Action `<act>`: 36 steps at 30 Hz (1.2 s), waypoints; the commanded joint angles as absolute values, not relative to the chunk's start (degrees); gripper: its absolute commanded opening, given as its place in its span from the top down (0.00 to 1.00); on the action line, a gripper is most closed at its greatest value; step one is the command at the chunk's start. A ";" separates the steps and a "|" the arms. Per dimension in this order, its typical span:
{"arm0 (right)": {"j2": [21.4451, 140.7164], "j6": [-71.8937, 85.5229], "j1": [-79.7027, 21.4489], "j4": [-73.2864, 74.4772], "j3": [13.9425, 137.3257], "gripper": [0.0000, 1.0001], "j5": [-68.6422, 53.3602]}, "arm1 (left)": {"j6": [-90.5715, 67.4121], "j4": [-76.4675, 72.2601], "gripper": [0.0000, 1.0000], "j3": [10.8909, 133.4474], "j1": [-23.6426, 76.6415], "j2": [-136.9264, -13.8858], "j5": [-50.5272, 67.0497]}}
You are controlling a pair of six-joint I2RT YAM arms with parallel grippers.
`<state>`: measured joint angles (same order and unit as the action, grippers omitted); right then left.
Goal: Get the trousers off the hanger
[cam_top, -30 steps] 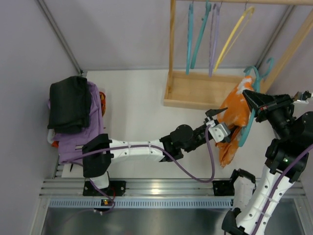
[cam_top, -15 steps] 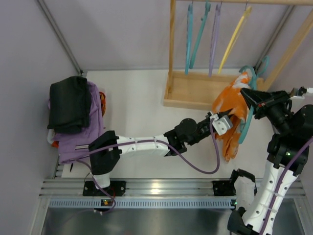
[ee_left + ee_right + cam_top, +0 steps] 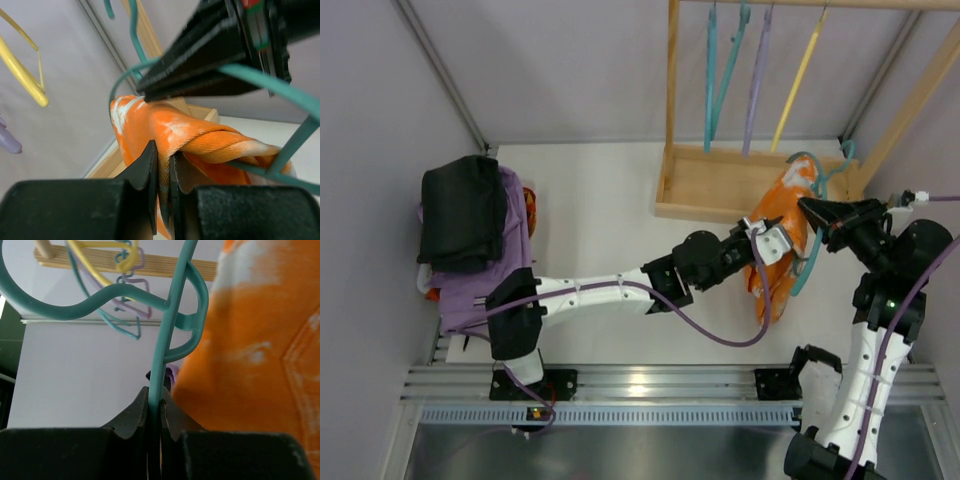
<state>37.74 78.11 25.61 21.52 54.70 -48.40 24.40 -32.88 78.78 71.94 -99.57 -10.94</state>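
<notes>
Grey walls (image 3: 550, 70) closed the room in on three sides. The white table (image 3: 600, 200) ran from the metal rail (image 3: 620, 385) by my bases to the back wall. A wooden rack (image 3: 720, 185) stood at the far right of the table, its flat base on the surface. From its top bar hung two teal hangers (image 3: 710, 80), a purple hanger (image 3: 752, 80) and a yellow hanger (image 3: 798, 80). At the left edge lay a pile of clothes, a black cloth (image 3: 465, 210) folded on top of a purple cloth (image 3: 510, 250).

The trousers (image 3: 785, 195) were draped over the hanger (image 3: 805, 268), held up over the right side of the table just in front of the rack's base. Their lower end drooped toward the surface, and I could not tell whether it touched.

My left gripper (image 3: 164, 165) reached across from the left. Its fingers were drawn narrow and pinched a thick orange fold of the trousers beside the hanger's bar. My right gripper (image 3: 155, 395) came in from the right, fingers pressed tight on the hanger's thin teal stem just below the hook.
</notes>
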 commanded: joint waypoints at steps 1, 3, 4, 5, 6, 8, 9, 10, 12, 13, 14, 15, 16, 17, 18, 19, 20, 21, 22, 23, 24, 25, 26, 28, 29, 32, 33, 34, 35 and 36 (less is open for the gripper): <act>37.71 74.45 25.22 12.92 50.90 1.00 -49.92 | 24.17 -38.15 1.00 85.86 71.54 -92.38 -13.45; 37.62 72.61 25.57 12.48 48.71 1.00 -49.83 | 23.91 -36.66 1.00 87.53 71.54 -91.94 -13.62; 37.53 72.08 25.75 12.05 48.00 1.00 -50.01 | 23.47 -35.69 1.00 89.80 71.54 -91.85 -14.23; 37.53 71.29 25.93 12.13 47.55 1.00 -50.01 | 23.21 -34.20 1.00 91.04 71.54 -91.76 -14.50; 37.53 70.58 26.10 12.56 46.94 1.00 -50.01 | 23.12 -33.58 1.00 92.19 71.54 -91.84 -14.68; 37.62 69.26 26.89 12.66 46.15 1.00 -50.80 | 23.46 -33.14 1.00 94.74 71.54 -91.41 -14.76; 37.70 67.95 27.33 13.00 45.71 1.00 -50.89 | 23.64 -32.53 1.00 95.62 71.54 -91.32 -14.85; 37.71 67.33 27.68 13.09 45.53 1.00 -51.24 | 23.99 -32.08 1.00 97.45 71.54 -91.14 -15.03; 37.79 65.75 28.30 13.44 45.00 1.00 -51.59 | 24.17 -30.94 1.00 99.48 71.46 -91.14 -16.26; 38.14 64.35 28.91 13.80 44.83 1.00 -52.03 | 24.60 -30.07 1.00 101.06 71.54 -90.88 -16.43; 38.58 63.12 29.79 14.32 44.48 1.00 -52.21 | 25.22 -29.80 1.00 102.03 71.54 -90.36 -16.61; 38.58 63.11 29.79 14.76 44.39 1.00 -52.21 | 25.22 -29.79 1.00 102.04 71.54 -90.35 -16.61; 39.02 61.97 30.58 15.29 44.21 1.00 -52.21 | 25.57 -29.10 1.00 102.91 71.54 -89.48 -16.61; 39.20 61.79 31.19 15.38 44.03 1.00 -52.21 | 25.75 -28.57 1.00 103.53 71.54 -89.21 -16.61; 39.37 61.35 31.90 15.38 43.51 1.00 -52.03 | 25.84 -27.69 1.00 104.93 71.54 -88.51 -16.96; 40.07 61.09 32.17 15.47 43.33 1.00 -51.94 | 26.10 -26.38 1.00 105.72 71.54 -88.33 -17.22; 40.51 61.08 32.34 15.47 43.16 1.00 -52.03 | 26.19 -25.76 1.00 106.43 71.54 -88.07 -17.49; 40.95 60.39 32.60 15.38 42.89 1.00 -52.03 | 26.45 -25.14 1.00 107.04 71.54 -87.54 -18.19; 41.57 59.86 32.69 15.55 42.89 1.00 -51.51 | 26.98 -24.79 1.00 108.27 71.54 -87.28 -18.45; 41.75 59.24 32.70 15.99 42.89 1.00 -51.07 | 27.33 -24.26 1.00 108.80 71.54 -87.01 -18.81; 42.01 58.28 32.70 16.17 42.89 1.00 -50.80 | 27.68 -24.08 1.00 109.24 71.54 -86.66 -18.98; 42.45 57.92 32.78 16.17 42.80 1.00 -50.45 | 28.56 -24.00 1.00 109.42 71.54 -85.70 -19.25; 42.63 57.57 32.78 16.35 42.63 1.00 -50.19 | 29.09 -23.99 1.00 109.34 71.63 -85.26 -19.42; 43.24 57.04 32.78 16.43 42.45 1.00 -49.75 | 30.49 -23.99 1.00 108.29 71.72 -83.59 -20.47; 43.42 57.04 32.78 16.26 42.45 1.00 -49.66 | 30.85 -23.99 1.00 107.85 71.81 -82.97 -20.83; 44.21 56.43 32.78 15.91 42.89 1.00 -49.13 | 31.29 -23.64 1.00 105.74 71.81 -80.34 -21.88; 44.47 56.16 32.78 15.91 43.06 1.00 -49.04 | 31.20 -23.03 1.00 104.95 71.81 -79.11 -22.15; 44.73 56.08 32.78 15.91 43.33 1.00 -48.78 | 31.38 -23.11 1.00 104.51 71.81 -78.41 -22.58; 44.74 55.90 32.78 15.91 43.68 1.00 -48.87 | 31.46 -23.03 1.00 104.15 71.98 -77.79 -24.07; 44.91 55.64 32.78 16.00 43.86 1.00 -48.69 | 31.81 -22.51 1.00 103.63 71.98 -76.65 -24.78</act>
<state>44.84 58.94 32.21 17.63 42.74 -50.39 30.04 -9.21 101.93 71.81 -84.97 -21.89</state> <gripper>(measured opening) 0.069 0.144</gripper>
